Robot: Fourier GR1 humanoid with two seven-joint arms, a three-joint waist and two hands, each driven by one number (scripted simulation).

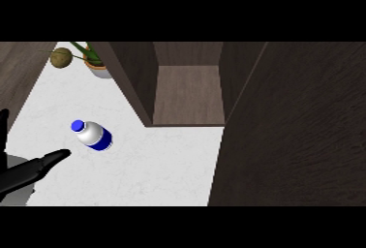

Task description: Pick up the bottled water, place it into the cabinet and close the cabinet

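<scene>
Nearest to us, at the lower left edge, we see the left hand [28,169] coming in over the white bench [157,169]. Its fingers are straight and released, holding nothing, with one dark finger stretched toward the right and another showing upright at the far left edge. We do not see the right hand anywhere.

Just beyond that outstretched fingertip, near it but apart, the bottled water [93,134] stands on the bench, white-bodied with a blue cap and a blue band around its lower part.

To the right, we see the cabinet door [293,131] swung open, a broad dark wooden panel filling the right side. Behind the bottle, the cabinet [190,92] stands open, its brown inner shelf bare to our view.

Farthest away, at the upper left, a potted plant [97,60] sits on the bench beside the cabinet's side wall.
</scene>
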